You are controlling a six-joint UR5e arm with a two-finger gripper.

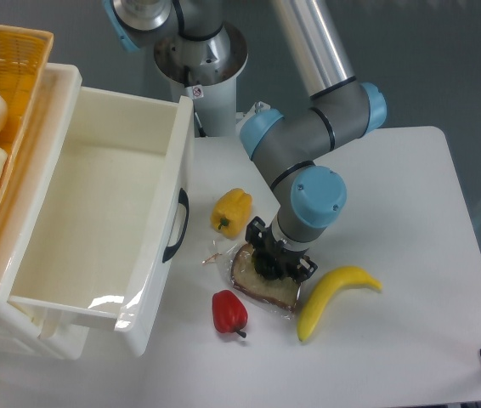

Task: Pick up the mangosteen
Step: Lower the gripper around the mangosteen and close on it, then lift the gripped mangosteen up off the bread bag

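likely small, smooth, slippery: mangosteen [268,264] atop wrapped bread [262,285], mid-table toward the front edge. best pinched across the middle. gripper [280,259] straddling it; closure unclear.

Robot lab, grey-and-blue arm [308,161] on pedestal, white table [410,255], plastic toy produce

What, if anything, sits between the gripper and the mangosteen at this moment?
Nothing visible does. The gripper is down around the mangosteen, which sits on the wrapped bread slice. The banana, red pepper and yellow pepper all lie off to the sides. Whether the fingers touch the fruit cannot be told.
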